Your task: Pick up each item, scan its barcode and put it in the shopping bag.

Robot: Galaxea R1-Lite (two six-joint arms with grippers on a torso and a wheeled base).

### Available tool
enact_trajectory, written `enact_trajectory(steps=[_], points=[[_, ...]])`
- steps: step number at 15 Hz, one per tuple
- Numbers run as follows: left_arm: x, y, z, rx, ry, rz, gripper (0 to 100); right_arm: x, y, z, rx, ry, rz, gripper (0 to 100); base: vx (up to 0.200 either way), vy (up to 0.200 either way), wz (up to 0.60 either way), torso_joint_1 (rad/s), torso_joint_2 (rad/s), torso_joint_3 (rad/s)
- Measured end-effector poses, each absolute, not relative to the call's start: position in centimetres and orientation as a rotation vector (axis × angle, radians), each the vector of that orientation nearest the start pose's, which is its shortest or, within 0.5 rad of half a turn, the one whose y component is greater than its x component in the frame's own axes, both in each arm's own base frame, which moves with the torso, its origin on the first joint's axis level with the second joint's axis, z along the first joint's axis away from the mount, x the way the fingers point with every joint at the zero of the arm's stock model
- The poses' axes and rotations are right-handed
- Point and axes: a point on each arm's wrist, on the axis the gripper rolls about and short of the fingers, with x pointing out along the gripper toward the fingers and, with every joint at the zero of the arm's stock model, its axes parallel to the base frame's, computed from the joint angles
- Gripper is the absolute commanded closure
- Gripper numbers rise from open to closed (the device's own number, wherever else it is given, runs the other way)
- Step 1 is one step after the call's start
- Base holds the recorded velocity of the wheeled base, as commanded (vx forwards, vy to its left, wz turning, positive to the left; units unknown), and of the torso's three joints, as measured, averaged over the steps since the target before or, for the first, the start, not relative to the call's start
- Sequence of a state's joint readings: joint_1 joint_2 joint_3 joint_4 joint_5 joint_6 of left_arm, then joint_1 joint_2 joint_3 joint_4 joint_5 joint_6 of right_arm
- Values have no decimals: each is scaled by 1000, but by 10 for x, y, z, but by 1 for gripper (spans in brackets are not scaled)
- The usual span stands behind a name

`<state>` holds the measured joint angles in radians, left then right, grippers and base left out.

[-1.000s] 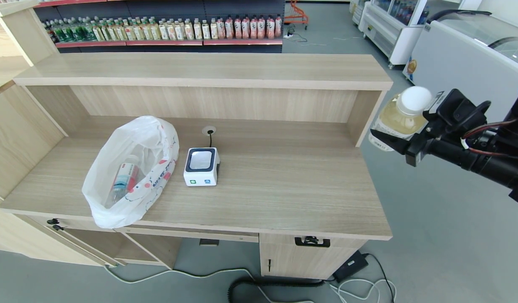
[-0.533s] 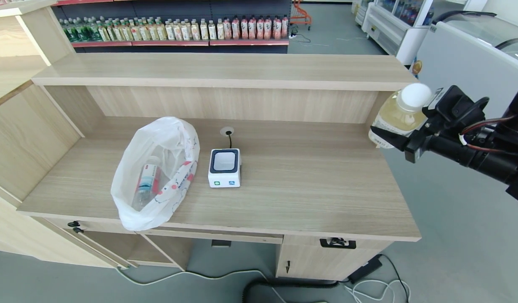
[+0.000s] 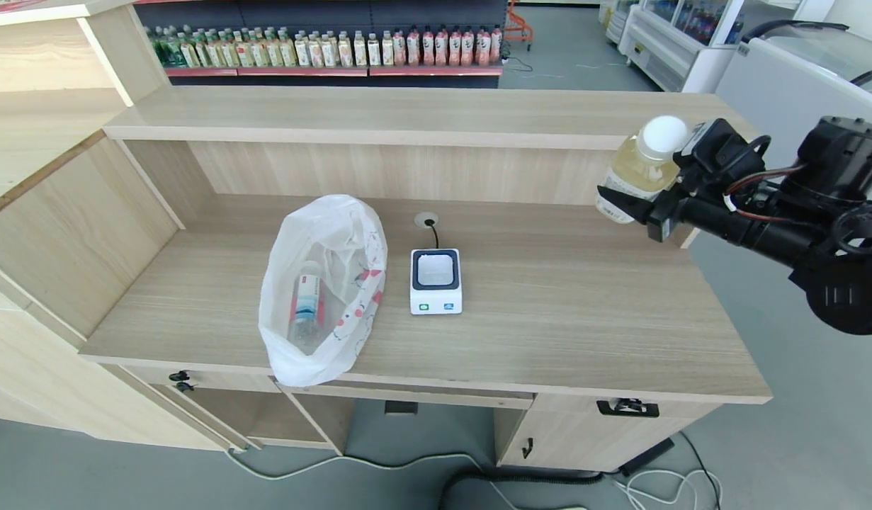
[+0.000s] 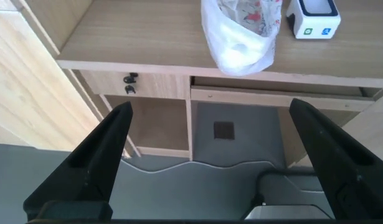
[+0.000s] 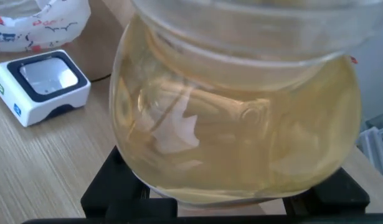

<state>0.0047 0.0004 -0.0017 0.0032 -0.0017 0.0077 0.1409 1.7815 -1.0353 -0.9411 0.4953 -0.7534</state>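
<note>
My right gripper [image 3: 652, 195] is shut on a bottle of pale yellow drink [image 3: 637, 170] with a white cap, held upright in the air over the counter's far right corner. In the right wrist view the bottle [image 5: 235, 112] bulks between the black fingers [image 5: 110, 193]. The white scanner [image 3: 436, 281] sits mid-counter, its window facing up, also seen from the right wrist as scanner [image 5: 42, 84]. Left of it stands the open white shopping bag [image 3: 326, 283] with a clear bottle [image 3: 306, 304] inside. My left gripper [image 4: 216, 168] hangs open in front of the counter's front edge, near the bag [image 4: 241, 31].
The wooden counter [image 3: 549, 319] has a raised back shelf [image 3: 379, 113] and side walls. A cable port [image 3: 426, 219] lies behind the scanner. Drawer handles [image 3: 627, 407] face front. Store shelves with drinks [image 3: 322, 49] and freezers [image 3: 797, 71] stand behind.
The head camera has swung, shifting the counter rightward in the picture. My right gripper with the bottle has moved left, from beyond the counter's right end to over its far right corner.
</note>
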Motion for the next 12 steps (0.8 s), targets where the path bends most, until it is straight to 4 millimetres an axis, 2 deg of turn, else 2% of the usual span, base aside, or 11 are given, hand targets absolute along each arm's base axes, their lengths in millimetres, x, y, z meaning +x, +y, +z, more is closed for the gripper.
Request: enact_trajectory(steps=[6, 9, 12], points=[[-23, 0, 76, 8, 2, 3, 0, 367, 88, 237, -709, -451, 642, 100, 0, 200, 0, 2, 2, 2], [-23, 0, 76, 8, 1, 1, 0, 383, 94, 228, -710, -447, 656, 100, 0, 200, 0, 1, 4, 5], [-23, 0, 76, 8, 1, 2, 0, 392, 95, 213, -730, -420, 662, 100, 0, 0, 0, 0, 0, 0]])
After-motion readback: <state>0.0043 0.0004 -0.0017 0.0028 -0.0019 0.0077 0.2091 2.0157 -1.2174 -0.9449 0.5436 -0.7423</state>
